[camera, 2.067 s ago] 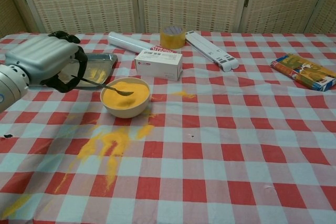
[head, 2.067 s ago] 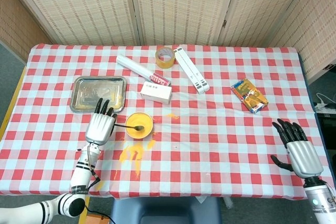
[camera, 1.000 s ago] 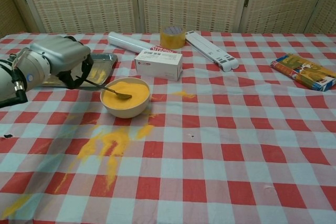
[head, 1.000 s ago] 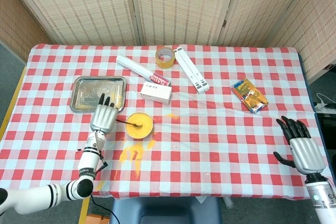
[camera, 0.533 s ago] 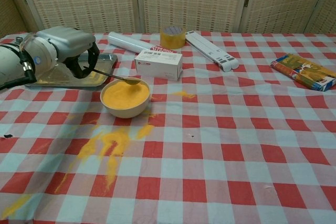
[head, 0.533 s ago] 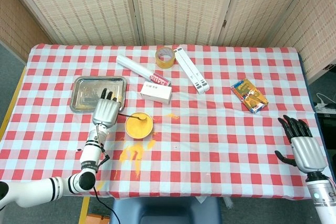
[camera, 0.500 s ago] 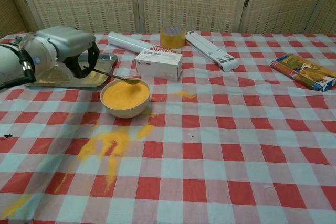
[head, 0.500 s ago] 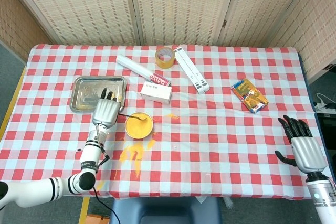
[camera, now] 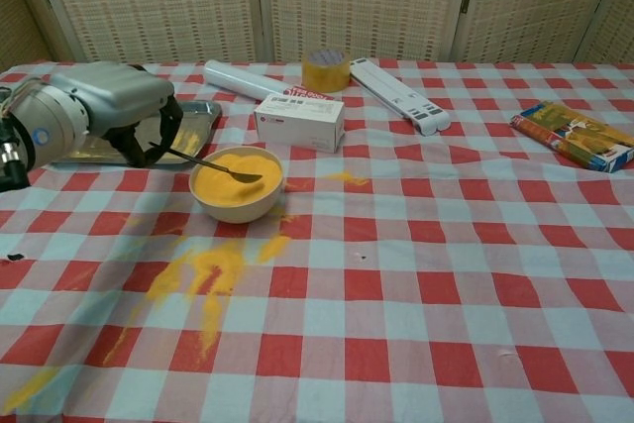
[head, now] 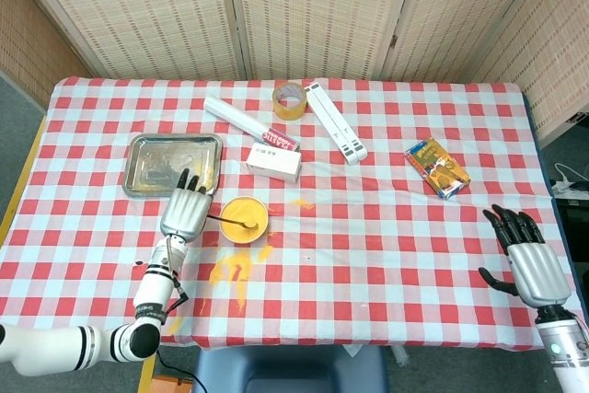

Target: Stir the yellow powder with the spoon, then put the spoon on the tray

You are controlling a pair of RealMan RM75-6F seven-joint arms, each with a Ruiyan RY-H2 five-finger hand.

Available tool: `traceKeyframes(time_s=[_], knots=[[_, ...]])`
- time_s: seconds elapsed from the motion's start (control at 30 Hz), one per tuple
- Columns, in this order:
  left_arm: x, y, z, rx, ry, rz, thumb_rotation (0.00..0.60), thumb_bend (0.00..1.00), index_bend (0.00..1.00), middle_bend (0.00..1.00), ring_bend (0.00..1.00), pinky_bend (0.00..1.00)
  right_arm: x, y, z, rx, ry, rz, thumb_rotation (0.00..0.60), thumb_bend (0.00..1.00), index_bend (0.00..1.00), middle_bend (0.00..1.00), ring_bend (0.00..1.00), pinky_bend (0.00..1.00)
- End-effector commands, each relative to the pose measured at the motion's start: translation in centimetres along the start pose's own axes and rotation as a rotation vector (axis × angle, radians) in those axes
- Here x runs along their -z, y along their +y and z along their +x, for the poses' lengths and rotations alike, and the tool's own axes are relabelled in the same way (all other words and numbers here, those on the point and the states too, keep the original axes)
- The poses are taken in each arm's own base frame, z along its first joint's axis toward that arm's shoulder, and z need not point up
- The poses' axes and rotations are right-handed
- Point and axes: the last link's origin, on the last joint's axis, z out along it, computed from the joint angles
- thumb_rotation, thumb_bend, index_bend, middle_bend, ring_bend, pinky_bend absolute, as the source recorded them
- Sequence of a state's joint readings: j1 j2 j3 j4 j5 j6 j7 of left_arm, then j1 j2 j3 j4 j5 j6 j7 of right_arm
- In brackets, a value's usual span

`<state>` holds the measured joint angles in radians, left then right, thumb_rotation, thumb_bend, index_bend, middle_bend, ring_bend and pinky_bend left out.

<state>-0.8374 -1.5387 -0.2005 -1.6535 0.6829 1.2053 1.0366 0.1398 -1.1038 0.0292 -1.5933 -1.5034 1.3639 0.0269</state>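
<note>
A pale bowl [head: 244,220] [camera: 238,185] of yellow powder stands just right of my left hand [head: 186,211] [camera: 109,106]. That hand holds the metal spoon [head: 232,221] [camera: 220,169] by its handle, with the spoon's bowl just above the powder. The steel tray [head: 173,164] [camera: 194,124] lies behind the hand, dusted with a little yellow. My right hand [head: 528,262] hovers open over the table's front right corner, fingers spread; only the head view has it.
Yellow powder [head: 236,271] [camera: 203,274] is spilled in front of the bowl. A white box [head: 273,162], a white tube [head: 248,122], a tape roll [head: 289,99], a white folded stand [head: 335,121] and a colourful packet [head: 437,167] lie behind and to the right.
The left hand has come back toward me and lowered; the spoon's bowl, held above the bowl's far rim half a second ago, now hovers just above the powder. The right hand has barely shifted.
</note>
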Motion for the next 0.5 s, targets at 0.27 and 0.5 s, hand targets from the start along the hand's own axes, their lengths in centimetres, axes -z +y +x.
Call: traceKeyframes(time_s=[0.27,0.5], knots=[[-0.3,-0.9,-1.3,-0.047,-0.062,0.042,0.600,0.75,0.87,0.36,0.12,0.00,0.0,0.0,0.1,-0.005,0.003,0.005,0.600,0.18,0.00,0.00,0.00,0.00],[-1.4,-1.3,-1.3,-0.034,-0.062,0.059,0.600,0.74,0.87,0.37,0.12,0.00,-0.2,0.1,-0.1,0.001,-0.002,-0.003,0.600,0.18,0.00,0.00,0.00,0.00]])
